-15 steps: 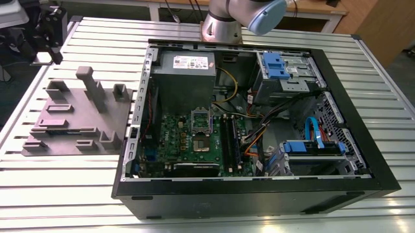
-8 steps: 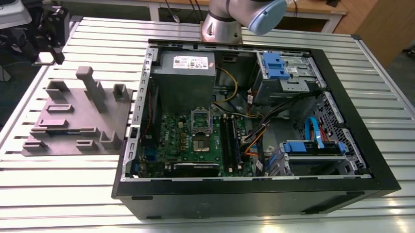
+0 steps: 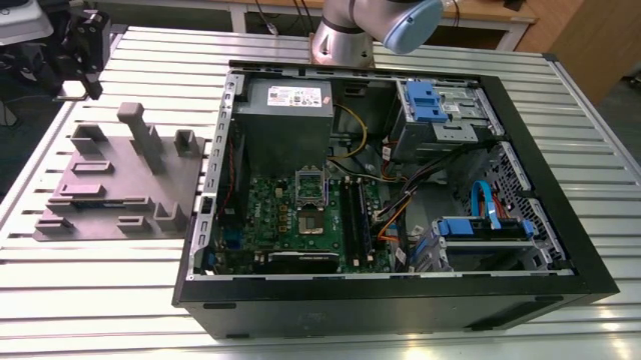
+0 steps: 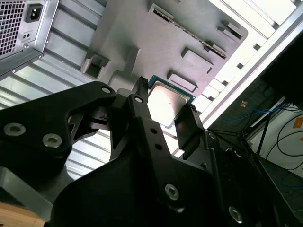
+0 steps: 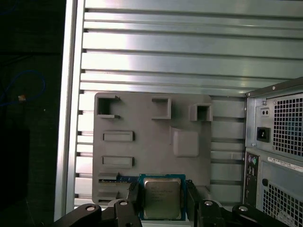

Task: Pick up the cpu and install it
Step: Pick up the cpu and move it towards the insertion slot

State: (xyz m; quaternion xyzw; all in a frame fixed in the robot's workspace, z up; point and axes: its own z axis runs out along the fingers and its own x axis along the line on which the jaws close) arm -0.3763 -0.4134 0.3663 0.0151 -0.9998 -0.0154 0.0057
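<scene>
In both wrist views the black pincer (image 5: 162, 204) is closed, one finger (image 4: 142, 101) on each side of the cpu (image 5: 162, 197), which it holds clear of the grey tray (image 5: 151, 142) on the slatted bench (image 5: 165, 52) beside the computer case (image 5: 279, 156).

Clearance around the tray (image 5: 151, 142)

Cpu (image 5: 162, 197) held clear of the tray, a gripper (image 5: 162, 201) finger (image 5: 134, 201) on each side, top face unobstructed. Upright blocks (image 3: 140, 131) crowd the tray; computer case (image 3: 206, 225) wall just beside its edge.
</scene>
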